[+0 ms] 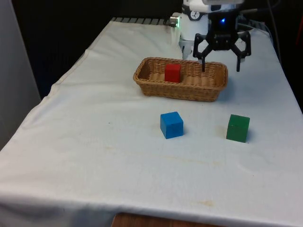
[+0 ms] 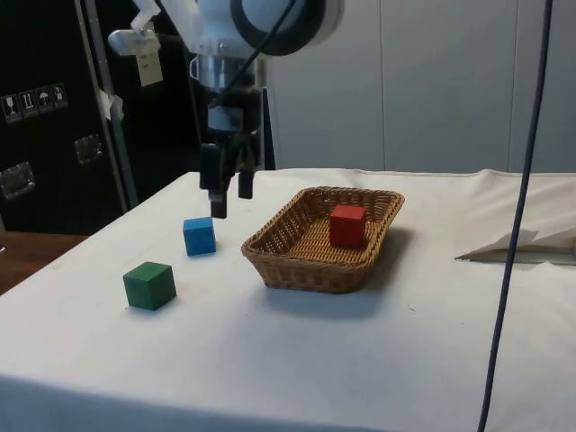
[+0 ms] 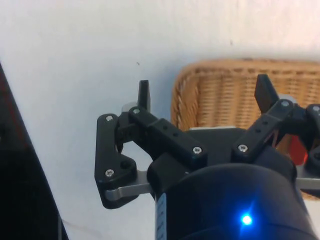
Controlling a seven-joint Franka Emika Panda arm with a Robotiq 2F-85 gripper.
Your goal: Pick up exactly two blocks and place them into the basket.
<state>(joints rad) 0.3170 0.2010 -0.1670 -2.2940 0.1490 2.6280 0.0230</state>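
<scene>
front: table-end | side: flank | both share basket [image 1: 181, 78]

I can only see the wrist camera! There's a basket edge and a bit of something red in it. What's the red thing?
Observer: It's a red cube block sitting inside the woven wicker basket.
Operator: Are there other blocks?
Observer: Yes, a blue cube block and a green cube block stand apart from each other on the white cloth, outside the basket.
Operator: Is my claw touching anything?
Observer: No. The black two-finger gripper hangs open in the air over the basket's end on the front view's right, holding nothing.
</scene>
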